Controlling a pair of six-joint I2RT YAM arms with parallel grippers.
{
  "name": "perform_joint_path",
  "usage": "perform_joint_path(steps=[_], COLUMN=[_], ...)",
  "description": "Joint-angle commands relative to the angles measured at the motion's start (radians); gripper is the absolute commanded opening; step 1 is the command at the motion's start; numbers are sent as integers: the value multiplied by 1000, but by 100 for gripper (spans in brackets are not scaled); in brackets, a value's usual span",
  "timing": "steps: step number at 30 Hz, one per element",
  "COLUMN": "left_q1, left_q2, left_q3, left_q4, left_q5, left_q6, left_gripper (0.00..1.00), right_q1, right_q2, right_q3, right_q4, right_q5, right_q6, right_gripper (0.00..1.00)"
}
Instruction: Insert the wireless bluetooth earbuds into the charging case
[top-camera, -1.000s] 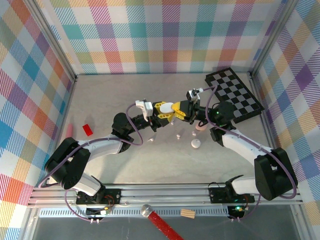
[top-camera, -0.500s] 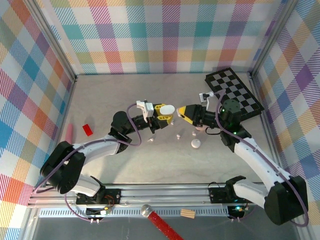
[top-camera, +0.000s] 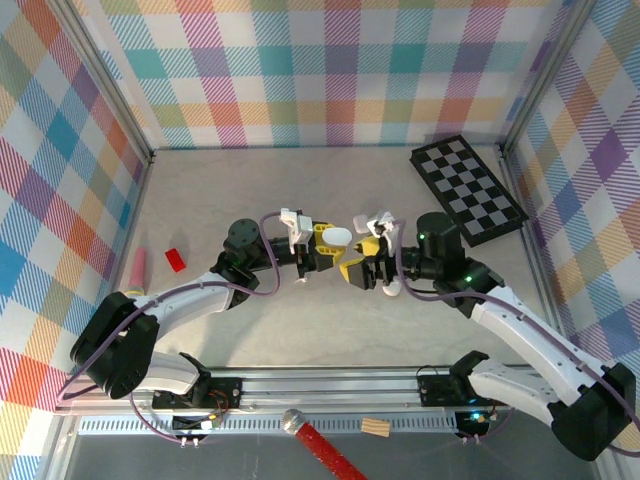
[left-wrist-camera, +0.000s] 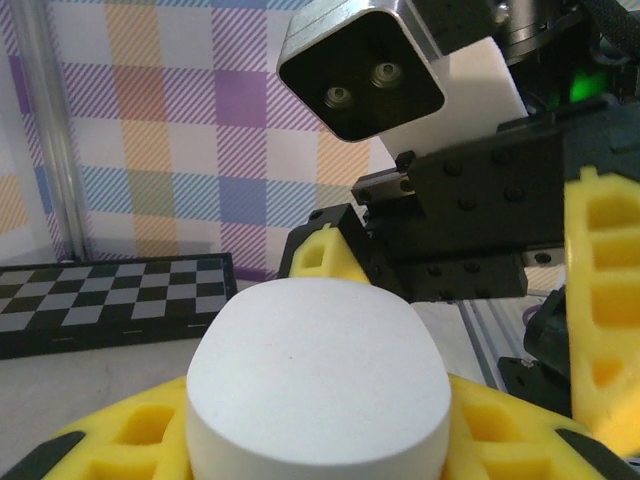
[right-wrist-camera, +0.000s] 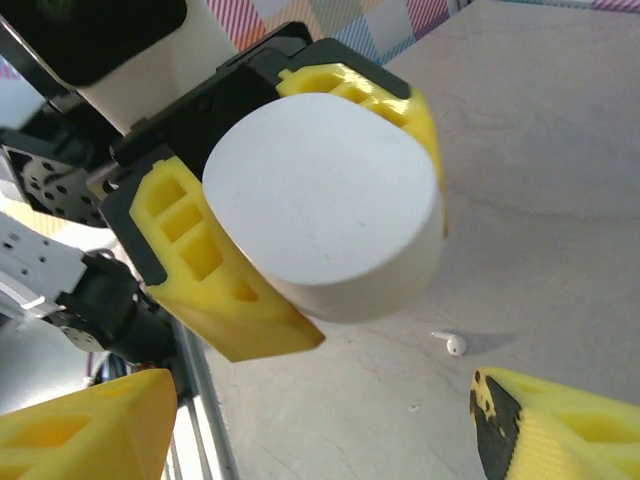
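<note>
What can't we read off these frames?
- White case: seam and hinge are hidden where the left tool grips its sides, in both wrist views. The lower edge crops it in the left wrist view.
- Earbud: too small for stem detail, right wrist view.
- Table under the open right tool: covered in the top view, so buds there can't be counted.

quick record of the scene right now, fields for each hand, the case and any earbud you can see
left hand: shut on the white case
right hand: open, holding nothing, pointed toward the case
white case: clamped between the left hand's yellow fingers, held above the table
earbud: white, lying loose on the table, not in the case
chessboard: flat on the table at the far right, away from both hands
</note>
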Motion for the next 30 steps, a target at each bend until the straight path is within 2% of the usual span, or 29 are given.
perform_joint_path(steps=[1,6,11,24,30], left_q1=[9,9,9,9,9], left_q2=[-5,-15,-21,-30,-26], left_q3=[-5,-18,-19,-9,-9], left_q4=[24,8,-11,-32,-42], left_q5=[48,46,48,83,90], left_q6=[11,32,43,35,38], left_gripper=[38,38,38,38,38], right_q1=[6,6,6,6,1], right_q2=[8,1,-19,2,-23], right_q3=[42,45,38,10,-11], right_q4=[39,73,66,159,204], right_q5=[103,126,204,205,259], right_q6=[-88,-65,-53,23,59], right_gripper=[76,75,74,74,74])
